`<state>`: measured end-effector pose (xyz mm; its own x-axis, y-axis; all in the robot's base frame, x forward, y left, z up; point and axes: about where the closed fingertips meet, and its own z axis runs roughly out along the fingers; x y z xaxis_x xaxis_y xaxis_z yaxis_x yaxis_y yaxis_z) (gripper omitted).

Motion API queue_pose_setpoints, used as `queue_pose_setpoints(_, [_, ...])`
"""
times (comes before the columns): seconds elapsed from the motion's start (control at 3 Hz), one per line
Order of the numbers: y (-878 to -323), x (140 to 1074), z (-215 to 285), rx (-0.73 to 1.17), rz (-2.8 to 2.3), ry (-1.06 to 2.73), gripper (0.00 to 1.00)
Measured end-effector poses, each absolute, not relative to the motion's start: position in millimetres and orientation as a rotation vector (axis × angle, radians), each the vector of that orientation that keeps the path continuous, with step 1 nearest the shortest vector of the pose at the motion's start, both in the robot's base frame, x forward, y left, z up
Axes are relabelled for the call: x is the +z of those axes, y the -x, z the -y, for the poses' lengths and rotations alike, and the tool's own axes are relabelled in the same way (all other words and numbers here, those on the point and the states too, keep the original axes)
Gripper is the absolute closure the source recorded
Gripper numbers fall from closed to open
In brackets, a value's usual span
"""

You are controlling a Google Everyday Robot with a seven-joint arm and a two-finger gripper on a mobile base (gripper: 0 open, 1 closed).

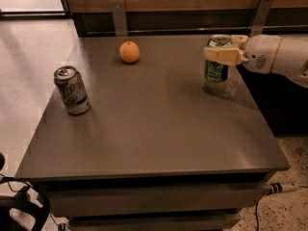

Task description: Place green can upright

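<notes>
The green can [216, 70] is dark green with a silver top. It stands upright near the right edge of the grey table [149, 114], with its base at or just above the surface. My gripper [220, 54] reaches in from the right on a white arm. Its cream fingers [222, 55] wrap around the can's upper part, shut on it.
A paler white-and-silver can [71, 90] stands upright at the table's left side. An orange [129, 52] lies at the back centre. A wooden wall with metal brackets runs behind the table. Cables lie on the floor at the lower left and right.
</notes>
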<state>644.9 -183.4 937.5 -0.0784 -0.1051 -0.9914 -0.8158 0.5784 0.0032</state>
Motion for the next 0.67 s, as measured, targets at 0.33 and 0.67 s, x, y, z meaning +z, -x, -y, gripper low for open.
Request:
queue_pose_setpoints(0.33, [-631.8,926.6,174.1,0.709,-1.558,0.826,1.0])
queue_pose_setpoints(0.67, [-619.4,914.7,163.5,0.72,-1.557,0.844,1.0])
